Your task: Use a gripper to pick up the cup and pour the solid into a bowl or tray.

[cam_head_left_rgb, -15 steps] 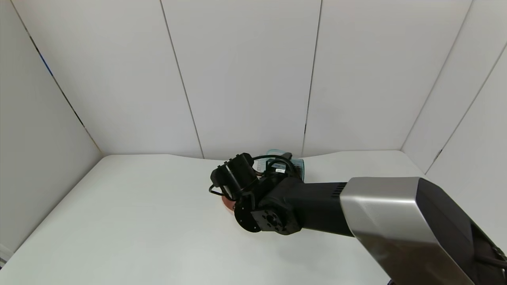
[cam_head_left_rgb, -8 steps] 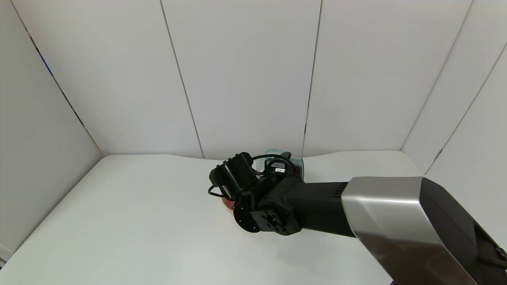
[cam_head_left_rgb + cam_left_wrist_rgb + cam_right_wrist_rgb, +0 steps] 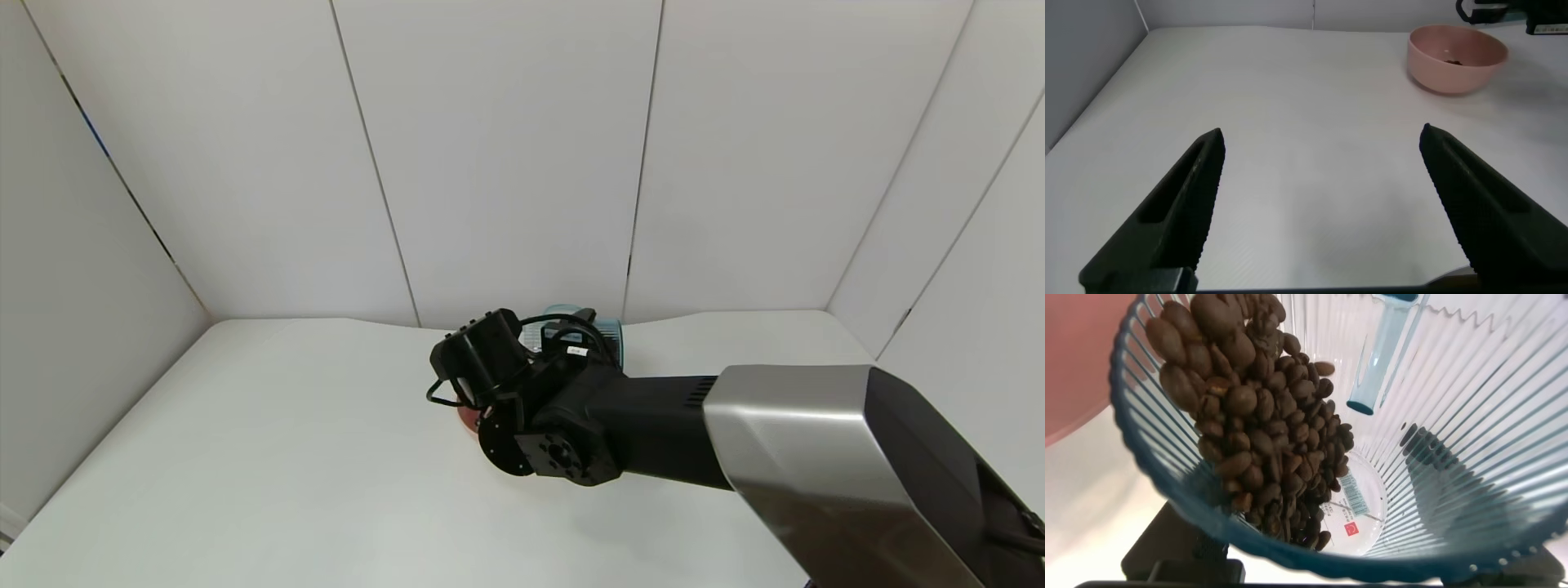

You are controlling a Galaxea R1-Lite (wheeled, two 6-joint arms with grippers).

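Observation:
My right gripper (image 3: 567, 339) is shut on the ribbed blue-grey cup (image 3: 606, 331) and holds it tipped over the pink bowl (image 3: 466, 417), which my wrist mostly hides in the head view. In the right wrist view the cup (image 3: 1470, 400) fills the frame. The brown pellets (image 3: 1249, 416) are heaped against its lower wall up to the rim, with the bowl's pink (image 3: 1078, 367) just beyond. In the left wrist view the bowl (image 3: 1458, 69) stands far off with a few pellets (image 3: 1454, 59) inside. My left gripper (image 3: 1321, 135) is open and empty over bare table.
The white table (image 3: 245, 457) is boxed in by white panel walls at the back and both sides. The thick silver-and-black right forearm (image 3: 800, 441) crosses the right half of the table.
My right wrist has rolled a little further, tipping the cup more towards the bowl. The left arm has not moved.

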